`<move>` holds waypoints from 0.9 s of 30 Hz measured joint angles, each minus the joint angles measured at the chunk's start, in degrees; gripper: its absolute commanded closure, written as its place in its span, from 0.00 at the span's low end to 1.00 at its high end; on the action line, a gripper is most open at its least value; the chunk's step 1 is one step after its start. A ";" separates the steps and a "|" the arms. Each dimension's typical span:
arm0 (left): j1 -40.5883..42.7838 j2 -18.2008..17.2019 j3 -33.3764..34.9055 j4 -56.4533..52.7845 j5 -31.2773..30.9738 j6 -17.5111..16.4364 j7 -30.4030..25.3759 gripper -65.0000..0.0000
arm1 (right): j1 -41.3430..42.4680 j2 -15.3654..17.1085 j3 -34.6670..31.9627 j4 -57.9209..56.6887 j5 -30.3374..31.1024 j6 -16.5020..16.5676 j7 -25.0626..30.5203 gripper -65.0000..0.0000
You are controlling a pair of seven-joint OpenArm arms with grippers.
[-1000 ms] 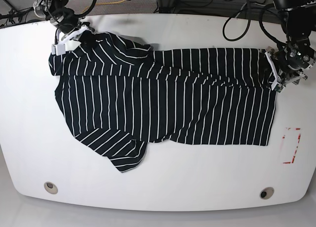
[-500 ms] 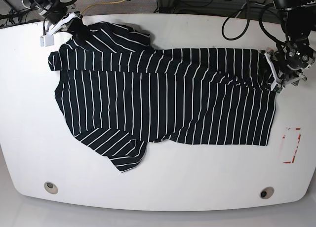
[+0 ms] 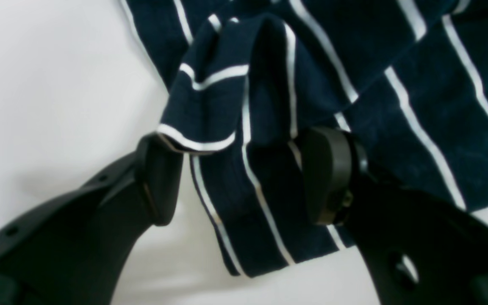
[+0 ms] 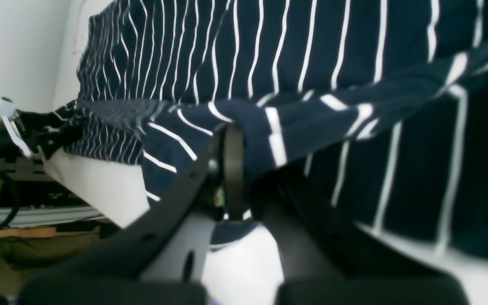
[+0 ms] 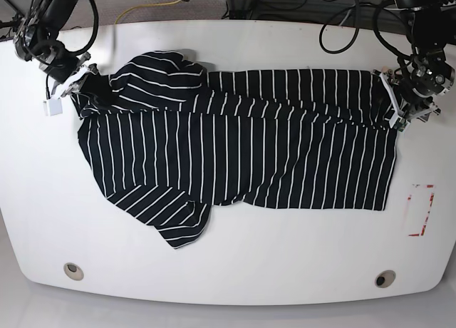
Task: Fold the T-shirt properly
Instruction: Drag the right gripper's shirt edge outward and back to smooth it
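— White table under everything?

— Yes, and the T-shirt lies spread across its middle, black with thin white stripes, one sleeve folded at the near-left, the far-left shoulder bunched up.

— What about the right gripper?

— Clamped tight on that bunched shoulder fabric; the wrist view shows cloth draped over the closed fingers.

— And the left gripper?

— Jaws stand wide, straddling the hem corner at the shirt's other end. Fabric lies between the pads, not pinched.
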 measured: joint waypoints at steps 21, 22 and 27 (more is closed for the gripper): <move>0.83 0.15 -0.02 0.11 -0.90 0.00 -0.90 0.39 | 18.82 5.29 -5.20 -11.65 -19.67 0.04 0.31 0.97; 0.81 0.13 -0.02 0.11 -0.87 0.00 -0.87 0.39 | 19.45 5.09 -5.22 -11.65 -21.07 0.04 0.26 0.96; 0.76 0.46 -0.13 0.13 -0.85 0.00 -0.87 0.39 | 23.21 3.85 -5.25 -11.72 -31.41 0.07 0.50 0.60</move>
